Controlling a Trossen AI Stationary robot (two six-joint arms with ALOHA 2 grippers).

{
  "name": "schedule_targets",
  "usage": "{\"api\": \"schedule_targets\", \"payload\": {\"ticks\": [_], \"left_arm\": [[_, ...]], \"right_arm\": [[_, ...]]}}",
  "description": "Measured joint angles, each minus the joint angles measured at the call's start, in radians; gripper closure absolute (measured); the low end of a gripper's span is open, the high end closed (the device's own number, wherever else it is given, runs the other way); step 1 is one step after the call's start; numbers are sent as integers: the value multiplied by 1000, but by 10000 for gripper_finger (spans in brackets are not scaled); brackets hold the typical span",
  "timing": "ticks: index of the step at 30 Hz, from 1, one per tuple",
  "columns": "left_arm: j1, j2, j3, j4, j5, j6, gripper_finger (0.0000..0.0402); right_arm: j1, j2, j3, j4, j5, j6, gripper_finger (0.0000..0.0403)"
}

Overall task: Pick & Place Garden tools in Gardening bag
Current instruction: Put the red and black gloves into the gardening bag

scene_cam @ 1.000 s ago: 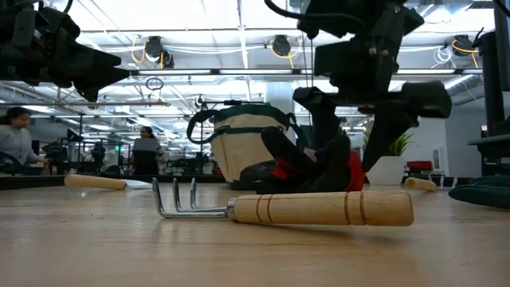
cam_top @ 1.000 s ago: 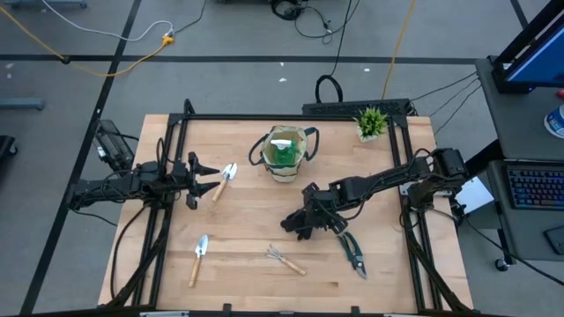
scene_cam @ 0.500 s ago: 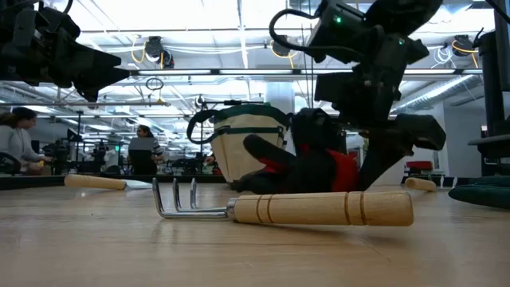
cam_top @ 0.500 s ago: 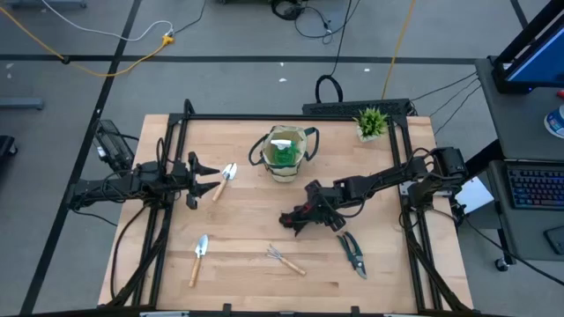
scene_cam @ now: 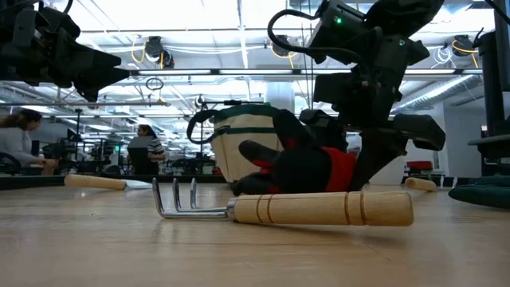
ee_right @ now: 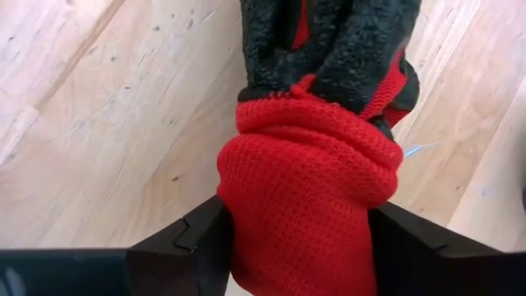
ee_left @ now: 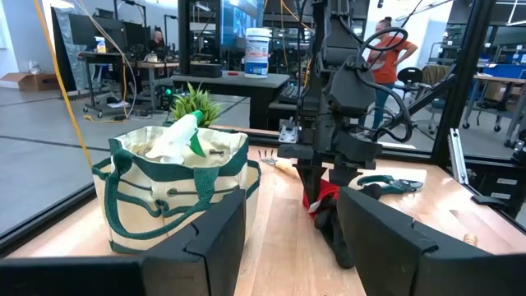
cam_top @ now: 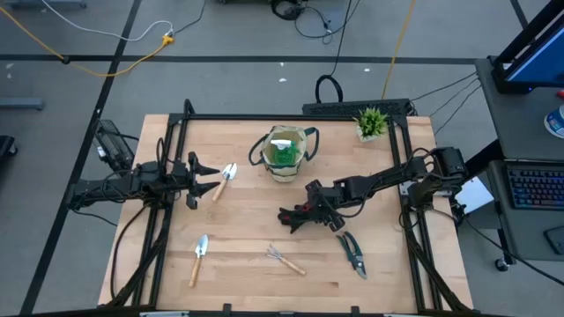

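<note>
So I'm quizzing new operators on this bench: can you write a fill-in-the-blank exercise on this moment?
1. The right gripper has its jaws around the red cuff of the ____.
2. The green spray bottle sits inside the ____.
3. The pruning shears lie on the table beside the ____ arm.
4. The left gripper waits near a ____.

Missing words: glove; gardening bag; right; trowel

Grey floor (cam_top: 220, 35), yellow cable (cam_top: 106, 66)
</note>
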Motion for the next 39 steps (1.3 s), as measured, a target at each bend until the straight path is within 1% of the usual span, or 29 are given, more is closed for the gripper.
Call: {"api": "schedule_targets", "payload": {"ticks": [4,7,12,15,18,25,27,29,37,39], "left_arm": [[0,0,0,0,0,0,201],[0,0,0,0,0,0,201],[0,0,0,0,0,0,201],[0,0,0,0,0,0,201],[0,0,0,1,0,0,201],[0,0,0,1,0,-2,201],[0,0,0,4,0,1,201],[0,0,0,7,0,-1,201],[0,0,0,12,0,0,201],[0,0,0,11,1,0,201]], "right_arm": [[0,0,0,6,21,0,226],[1,0,0,12,49,1,257],[-3,-9,16,15,54,37,313],[-6,-35,28,2,53,62,337],[-10,-60,50,18,53,74,347],[-11,-192,48,42,61,68,343],[-10,-226,48,83,100,56,345],[-8,-269,49,95,166,18,347],[-8,-417,49,256,504,-188,347],[-8,-441,49,333,583,-241,347]]}}
